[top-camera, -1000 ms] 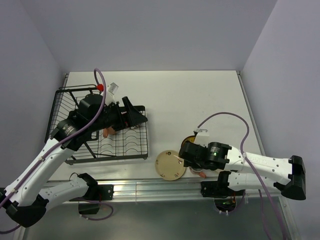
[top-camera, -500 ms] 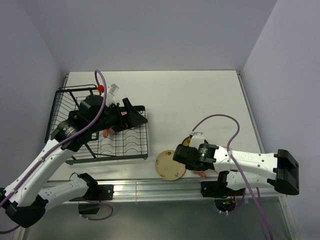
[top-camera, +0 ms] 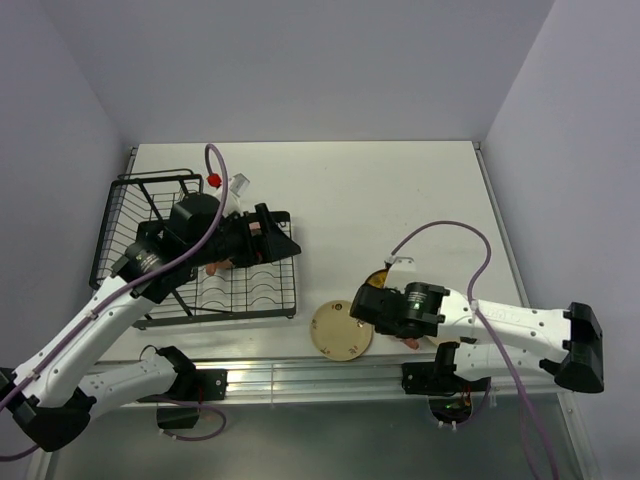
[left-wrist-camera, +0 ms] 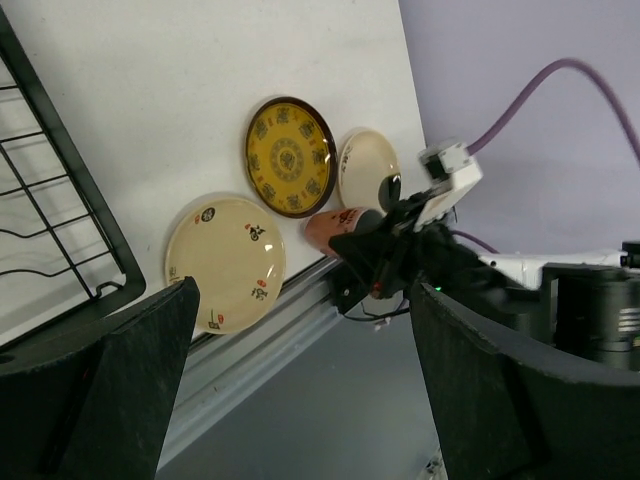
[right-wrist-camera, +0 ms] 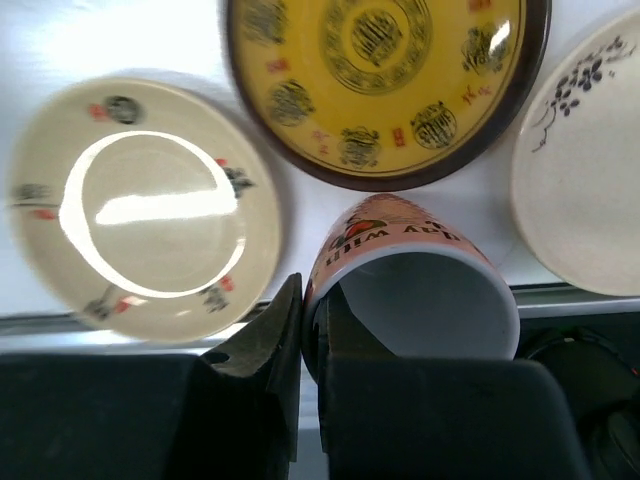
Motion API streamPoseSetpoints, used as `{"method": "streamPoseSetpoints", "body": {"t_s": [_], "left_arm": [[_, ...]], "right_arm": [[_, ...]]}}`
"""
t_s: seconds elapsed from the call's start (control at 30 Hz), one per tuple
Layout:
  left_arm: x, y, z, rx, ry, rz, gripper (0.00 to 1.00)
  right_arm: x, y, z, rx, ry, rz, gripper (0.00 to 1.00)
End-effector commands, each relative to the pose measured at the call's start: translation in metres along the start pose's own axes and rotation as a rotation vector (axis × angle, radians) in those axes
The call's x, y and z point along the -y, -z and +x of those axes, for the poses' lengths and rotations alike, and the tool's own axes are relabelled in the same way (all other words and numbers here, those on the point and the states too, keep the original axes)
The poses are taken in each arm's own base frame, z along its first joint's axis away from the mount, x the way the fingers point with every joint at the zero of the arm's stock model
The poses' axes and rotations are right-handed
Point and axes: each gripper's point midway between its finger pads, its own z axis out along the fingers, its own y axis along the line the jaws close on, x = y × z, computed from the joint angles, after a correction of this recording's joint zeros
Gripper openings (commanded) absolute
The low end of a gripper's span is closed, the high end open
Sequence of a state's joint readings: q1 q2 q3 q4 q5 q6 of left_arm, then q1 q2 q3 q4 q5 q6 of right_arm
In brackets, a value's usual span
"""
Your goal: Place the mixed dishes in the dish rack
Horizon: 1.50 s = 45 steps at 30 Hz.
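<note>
A pinkish-orange mug [right-wrist-camera: 410, 290] lies on its side near the table's front edge. My right gripper [right-wrist-camera: 312, 330] is shut on its wall, one finger inside the rim and one outside. Around it lie a cream plate [right-wrist-camera: 150, 205], a mustard-yellow plate [right-wrist-camera: 385, 85] and a second cream plate [right-wrist-camera: 585, 190]. In the top view the cream plate [top-camera: 340, 330] lies left of the right wrist, and the mug [top-camera: 407, 342] peeks out beneath it. My left gripper [left-wrist-camera: 300, 400] hangs open and empty over the right end of the black dish rack [top-camera: 130, 215]. A pinkish thing [top-camera: 213, 266] lies in the rack under that arm.
The aluminium rail [top-camera: 300, 375] runs along the near edge, just below the plates. A red-capped white fitting [top-camera: 228, 183] and a purple cable [top-camera: 440, 228] sit above the table. The rack's raised cage end [top-camera: 115, 235] stands at far left.
My right gripper has closed onto the mug's wall. The right arm has shifted slightly by the front edge. My left arm has drifted a little to the right over the rack, still open.
</note>
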State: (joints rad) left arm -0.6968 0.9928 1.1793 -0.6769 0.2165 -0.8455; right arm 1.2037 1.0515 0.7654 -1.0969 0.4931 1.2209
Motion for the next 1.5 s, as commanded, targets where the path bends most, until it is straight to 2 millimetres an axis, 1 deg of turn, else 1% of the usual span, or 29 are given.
{"method": "streamPoseSetpoints", "body": {"t_s": [0.0,0.07,0.1,0.13,0.17,0.2,0.23,0.27,0.3,0.33,0.37,0.4,0.43,0.5,0.53,0.57,0.6,0.63,0.7,0.77,0.8,0.87,0.9,0.97,1.17,1.3,1.37,1.4,1.47], "left_arm": [[0.014,-0.003,0.003,-0.008,-0.083,0.090,0.92],[0.029,0.001,0.003,0.012,-0.137,0.177,0.93],[0.031,0.001,0.011,-0.010,-0.152,0.218,0.93],[0.042,0.004,0.007,0.022,-0.185,0.282,0.93],[0.049,0.012,0.008,0.040,-0.204,0.331,0.93],[0.048,0.011,0.018,0.016,-0.216,0.369,0.94],[0.051,0.014,0.019,0.025,-0.228,0.401,0.94],[0.062,0.022,0.016,0.057,-0.252,0.461,0.95],[0.060,0.020,0.024,0.037,-0.256,0.486,0.96],[0.062,0.022,0.026,0.034,-0.255,0.507,0.96],[0.069,0.025,0.025,0.049,-0.269,0.547,0.97],[0.067,0.023,0.029,0.040,-0.266,0.557,0.97],[0.069,0.024,0.032,0.033,-0.270,0.579,0.98],[0.073,0.025,0.036,0.036,-0.282,0.607,0.99],[0.076,0.029,0.039,0.031,-0.298,0.636,0.99],[0.075,0.029,0.046,0.013,-0.300,0.649,0.99],[0.081,0.033,0.043,0.036,-0.321,0.687,0.99],[0.082,0.034,0.045,0.030,-0.329,0.697,0.99],[0.081,0.032,0.049,0.023,-0.333,0.697,0.99],[0.080,0.031,0.053,0.013,-0.337,0.701,0.99],[0.081,0.031,0.053,0.016,-0.337,0.704,0.99],[0.082,0.029,0.055,0.012,-0.332,0.709,0.99],[0.082,0.028,0.056,0.011,-0.333,0.708,0.99],[0.082,0.025,0.058,0.000,-0.336,0.699,0.99],[0.085,0.022,0.050,0.035,-0.349,0.665,0.99],[0.090,0.021,0.054,0.023,-0.353,0.684,0.99],[0.090,0.019,0.059,0.019,-0.351,0.690,0.99],[0.091,0.019,0.059,0.021,-0.354,0.694,0.99],[0.091,0.018,0.057,0.033,-0.357,0.679,0.99]], "right_arm": [[-0.007,0.041,-0.045,0.127,-0.051,-0.087,0.00],[-0.013,0.060,-0.059,0.156,-0.069,-0.166,0.00],[-0.019,0.075,-0.070,0.168,-0.067,-0.222,0.00],[-0.027,0.085,-0.079,0.184,-0.084,-0.280,0.00],[-0.032,0.103,-0.091,0.202,-0.106,-0.357,0.00],[-0.038,0.113,-0.092,0.187,-0.070,-0.421,0.00],[-0.045,0.123,-0.106,0.207,-0.112,-0.483,0.00],[-0.049,0.137,-0.115,0.221,-0.123,-0.546,0.00],[-0.061,0.151,-0.117,0.209,-0.100,-0.641,0.00],[-0.063,0.156,-0.125,0.215,-0.119,-0.673,0.00],[-0.068,0.165,-0.130,0.215,-0.120,-0.723,0.00],[-0.081,0.180,-0.130,0.195,-0.100,-0.825,0.00],[-0.084,0.184,-0.136,0.195,-0.111,-0.854,0.00],[-0.095,0.199,-0.145,0.198,-0.109,-0.945,0.00],[-0.102,0.207,-0.141,0.161,-0.088,-1.006,0.00],[-0.104,0.210,-0.146,0.161,-0.100,-1.029,0.00],[-0.110,0.218,-0.151,0.171,-0.103,-1.078,0.00],[-0.115,0.226,-0.147,0.138,-0.084,-1.134,0.00],[-0.120,0.236,-0.155,0.139,-0.099,-1.196,0.00],[-0.125,0.242,-0.153,0.107,-0.094,-1.244,0.00],[-0.127,0.247,-0.157,0.118,-0.094,-1.272,0.00],[-0.131,0.250,-0.156,0.085,-0.096,-1.307,0.00],[-0.133,0.254,-0.159,0.096,-0.099,-1.330,0.00],[-0.135,0.256,-0.156,0.067,-0.100,-1.358,0.00],[-0.139,0.258,-0.153,0.036,-0.106,-1.414,0.00],[-0.142,0.260,-0.155,0.035,-0.107,-1.455,0.00],[-0.146,0.260,-0.152,-0.002,-0.115,-1.481,0.00],[-0.147,0.265,-0.154,0.008,-0.112,-1.512,0.00],[-0.148,0.265,-0.152,-0.020,-0.119,-1.530,0.00]]}}
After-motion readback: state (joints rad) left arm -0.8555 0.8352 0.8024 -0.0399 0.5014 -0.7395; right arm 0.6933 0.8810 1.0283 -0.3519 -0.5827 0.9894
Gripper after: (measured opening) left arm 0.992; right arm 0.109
